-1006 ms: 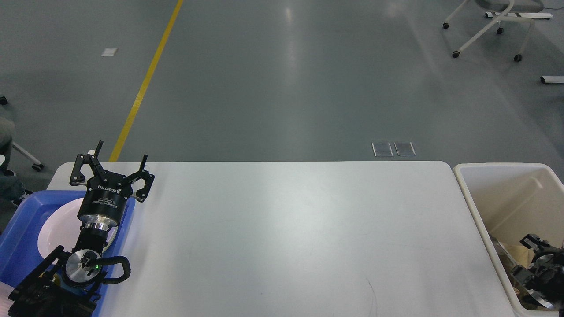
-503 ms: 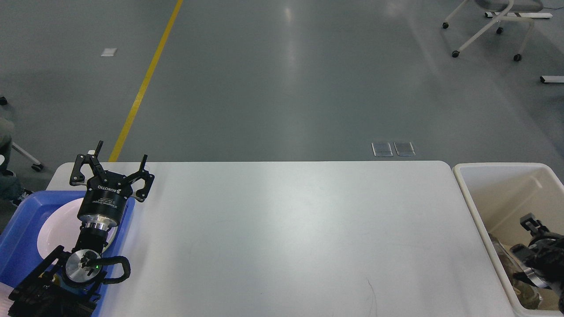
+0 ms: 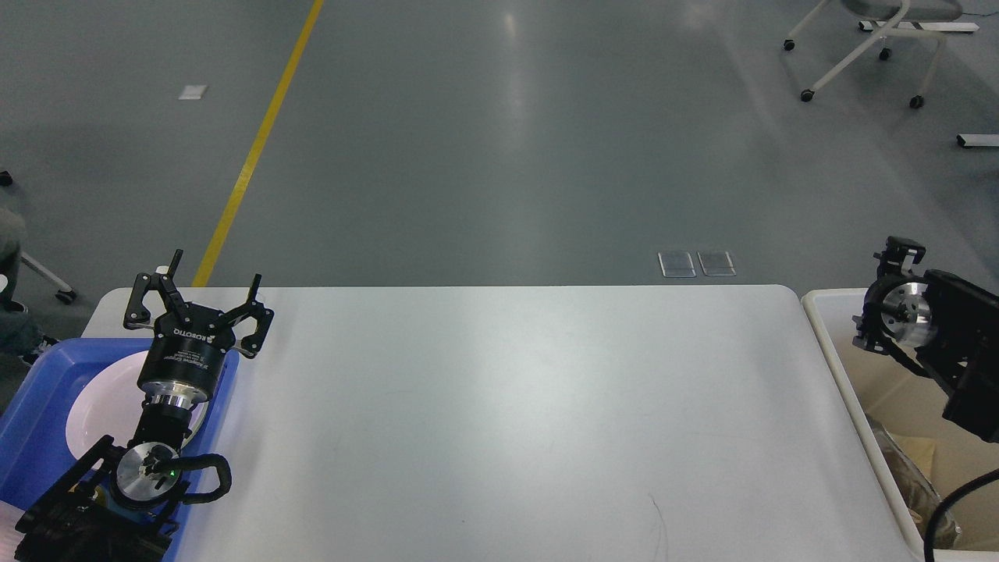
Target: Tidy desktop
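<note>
Grey concrete floor (image 3: 499,140) with a yellow line (image 3: 257,140) stretched beyond the desktop (image 3: 499,421), a big white table filling the lower middle of the view. At its left end sat a blue tray (image 3: 39,390) holding a white plate (image 3: 97,406). Over the tray's far corner hung the left gripper (image 3: 212,282), its two fingers spread wide with nothing between them. At the table's right end stood a cream bin (image 3: 835,343) with crumpled rubbish (image 3: 905,476) inside. Above the bin's far edge was the right gripper (image 3: 897,254), seen end-on and dark, so I could not tell whether its fingers were apart or together. White chair legs (image 3: 851,55) showed far right.
</note>
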`<control>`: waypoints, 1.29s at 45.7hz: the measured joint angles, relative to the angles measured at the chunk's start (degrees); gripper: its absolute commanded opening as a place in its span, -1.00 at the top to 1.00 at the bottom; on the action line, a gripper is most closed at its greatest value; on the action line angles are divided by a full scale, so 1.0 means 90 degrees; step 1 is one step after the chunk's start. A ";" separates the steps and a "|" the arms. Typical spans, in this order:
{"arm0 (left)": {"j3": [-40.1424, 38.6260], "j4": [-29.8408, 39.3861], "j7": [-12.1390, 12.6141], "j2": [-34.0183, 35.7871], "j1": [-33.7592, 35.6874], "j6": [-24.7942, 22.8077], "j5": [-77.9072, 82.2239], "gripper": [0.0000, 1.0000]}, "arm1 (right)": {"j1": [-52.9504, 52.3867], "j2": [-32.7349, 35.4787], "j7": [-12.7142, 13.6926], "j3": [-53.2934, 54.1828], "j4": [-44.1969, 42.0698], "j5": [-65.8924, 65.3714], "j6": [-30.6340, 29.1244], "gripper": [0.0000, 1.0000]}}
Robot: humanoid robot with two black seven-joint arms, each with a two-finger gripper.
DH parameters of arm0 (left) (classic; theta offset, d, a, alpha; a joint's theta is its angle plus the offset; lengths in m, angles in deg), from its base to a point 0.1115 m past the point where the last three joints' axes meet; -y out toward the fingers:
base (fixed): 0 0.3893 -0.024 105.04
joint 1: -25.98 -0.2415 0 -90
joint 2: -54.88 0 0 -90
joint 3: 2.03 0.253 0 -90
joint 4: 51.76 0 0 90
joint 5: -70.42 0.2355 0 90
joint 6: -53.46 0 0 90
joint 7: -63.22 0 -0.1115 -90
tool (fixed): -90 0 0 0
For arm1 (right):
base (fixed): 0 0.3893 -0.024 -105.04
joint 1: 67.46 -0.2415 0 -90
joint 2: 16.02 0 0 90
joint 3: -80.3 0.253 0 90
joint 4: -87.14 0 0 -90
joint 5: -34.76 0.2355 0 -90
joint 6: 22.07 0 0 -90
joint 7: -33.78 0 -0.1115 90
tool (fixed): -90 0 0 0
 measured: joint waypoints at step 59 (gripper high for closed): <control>-0.0002 0.0000 -0.0001 0.0001 0.0001 0.0000 0.0000 -0.93 | 0.4113 -0.1441 -0.4283 0.5342 0.2586 -0.2579 -0.3008 -1.00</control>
